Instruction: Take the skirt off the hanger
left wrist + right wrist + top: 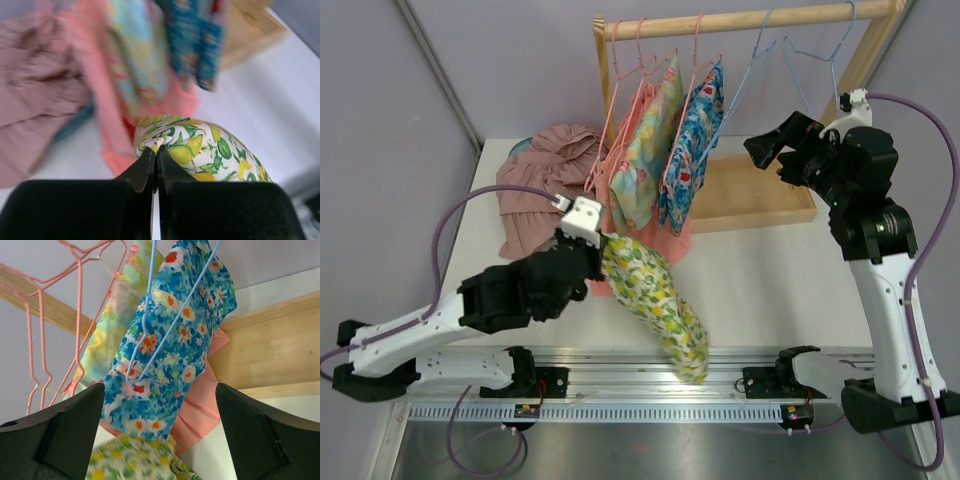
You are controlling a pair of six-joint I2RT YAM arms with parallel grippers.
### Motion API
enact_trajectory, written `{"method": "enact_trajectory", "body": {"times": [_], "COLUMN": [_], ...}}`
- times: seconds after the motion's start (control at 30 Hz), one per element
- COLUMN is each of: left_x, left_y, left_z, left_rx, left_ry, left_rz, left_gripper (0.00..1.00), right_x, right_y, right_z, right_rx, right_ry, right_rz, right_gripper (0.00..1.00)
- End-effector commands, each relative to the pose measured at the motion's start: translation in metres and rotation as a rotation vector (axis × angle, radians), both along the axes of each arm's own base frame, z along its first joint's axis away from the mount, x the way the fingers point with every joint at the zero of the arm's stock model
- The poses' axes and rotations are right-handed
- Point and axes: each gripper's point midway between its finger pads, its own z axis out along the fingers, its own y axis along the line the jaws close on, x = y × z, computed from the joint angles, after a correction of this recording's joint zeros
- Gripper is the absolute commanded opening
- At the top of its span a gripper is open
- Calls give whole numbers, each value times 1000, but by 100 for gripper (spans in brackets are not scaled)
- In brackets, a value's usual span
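Observation:
A white skirt with a lemon and leaf print [655, 300] hangs from my left gripper [598, 248], off any hanger, its lower end near the table's front rail. In the left wrist view the gripper [155, 152] is shut on the skirt's edge [200, 147]. My right gripper [763, 147] is open and empty, raised by the rack, near the light-blue wire hangers [790, 45]. In the right wrist view its fingers [60, 432] frame a blue floral skirt [170, 345] and an empty blue hanger [150, 325]; the lemon skirt [135, 462] shows blurred below.
A wooden rack [740, 20] with a wooden base [760, 195] holds pink hangers [630, 70] with a pastel floral skirt [645, 150], a blue floral skirt [692, 140] and a coral skirt [675, 240]. A dusty-pink garment pile [535, 185] lies at the back left.

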Motion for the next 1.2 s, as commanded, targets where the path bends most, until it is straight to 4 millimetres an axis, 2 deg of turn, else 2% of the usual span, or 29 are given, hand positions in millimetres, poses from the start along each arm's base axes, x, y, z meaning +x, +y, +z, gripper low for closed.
{"method": "enact_trajectory", "body": {"times": [0.0,0.07,0.1,0.13,0.17,0.2,0.23,0.27,0.3,0.33,0.37,0.4,0.43,0.47,0.5,0.57,0.6,0.67,0.7,0.77,0.87,0.9,0.93,0.97,1.0,1.03,1.1,1.13,1.17], "left_x": [43,56,66,72,91,98,103,122,135,141,150,182,192,195,226,241,265,287,295,320,357,368,372,377,376,373,349,340,312], "left_y": [62,70,85,90,99,100,108,103,114,121,122,122,124,129,128,132,134,138,130,123,118,123,127,135,137,142,156,161,168], "left_z": [38,66,94,110,116,131,161,165,175,203,212,203,211,237,226,252,248,245,249,226,170,139,122,103,78,65,76,41,69], "left_rx": [125,82,73,64,118,103,63,82,72,29,12,39,26,-14,6,-34,-42,-95,-123,-181,-168,-146,-140,-157,-145,-144,-156,-123,-147], "left_ry": [-113,-153,-202,-234,-248,-270,-316,-312,-322,-367,-377,-347,-355,-404,-380,-444,-451,-455,-480,-426,-319,-256,-217,-163,-90,-51,-73,-7,-67], "left_rz": [147,162,194,211,260,253,276,284,306,320,323,335,341,348,359,371,375,361,304,293,299,339,369,401,409,431,486,507,518], "left_gripper": [0,0,0,0,0,0,0,0,0,0,0,0,0,0,0,0,0,0,0,0,2,12,34,89,99,99,99,99,99], "right_x": [-30,-44,-47,-52,-60,-62,-65,-72,-74,-75,-81,-81,-83,-85,-86,-89,-90,-92,-92,-93,-98,-100,-102,-108,-114,-118,-129,-129,-131], "right_y": [-9,-12,-13,-14,-15,-15,-16,-18,-19,-19,-20,-19,-19,-20,-20,-21,-19,-17,-15,-12,2,6,11,18,22,24,29,30,32], "right_z": [11,8,2,1,1,-6,-9,-9,-12,-22,-23,-32,-36,-39,-48,-55,-64,-70,-78,-82,-76,-70,-59,-50,-32,-20,9,18,27], "right_rx": [-20,-22,-24,-26,-26,-29,-29,-27,-27,-29,-26,-26,-25,-26,-30,-31,-30,-15,-12,-5,17,19,29,39,47,50,59,59,59], "right_ry": [-56,-60,-51,-50,-56,-43,-38,-44,-39,-20,-24,-5,2,6,26,37,56,67,83,85,53,32,-8,-33,-79,-117,-195,-219,-239], "right_rz": [-13,-15,-17,-15,-15,-13,-15,-18,-20,-21,-22,-17,-18,-21,-19,-21,-13,0,5,23,110,138,169,224,252,276,317,327,345], "right_gripper": [100,99,99,99,99,99,100,99,99,99,99,100,99,100,99,99,99,99,99,100,99,99,100,99,100,99,99,100,99]}}
